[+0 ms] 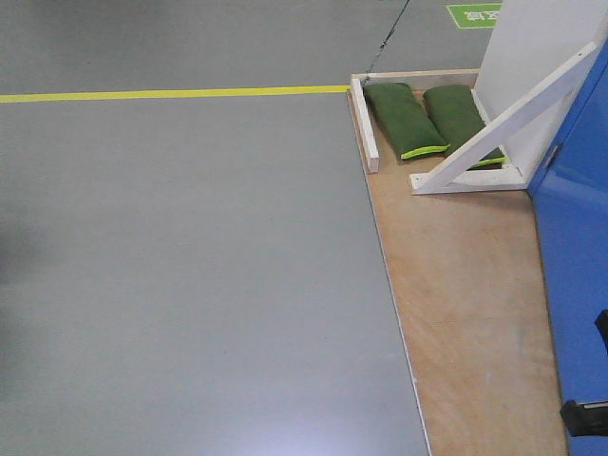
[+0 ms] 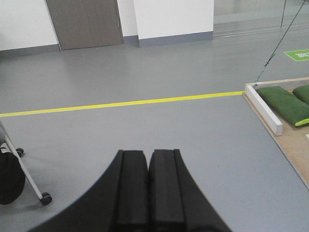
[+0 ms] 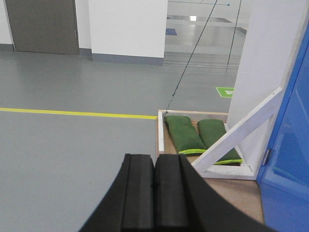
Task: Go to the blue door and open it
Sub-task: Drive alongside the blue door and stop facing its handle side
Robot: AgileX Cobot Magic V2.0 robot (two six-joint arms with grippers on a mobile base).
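While both pincers hang pressed together over the grey floor, the blue door stands at the right edge of the front view.
The door rises from the right side of a plywood base and runs out of frame, so its handle is only partly in sight. Just behind the door stands a white panel, propped by a diagonal white brace. A white batten and a wooden strip along the back fence in the base's far corner. Two green sandbags lie side by side in that corner, the right one passing under the brace. A yellow line crosses the floor and ends at the corner. The left gripper and right gripper each show black fingers touching, with nothing between them. The right one points toward the base and the left toward open floor.
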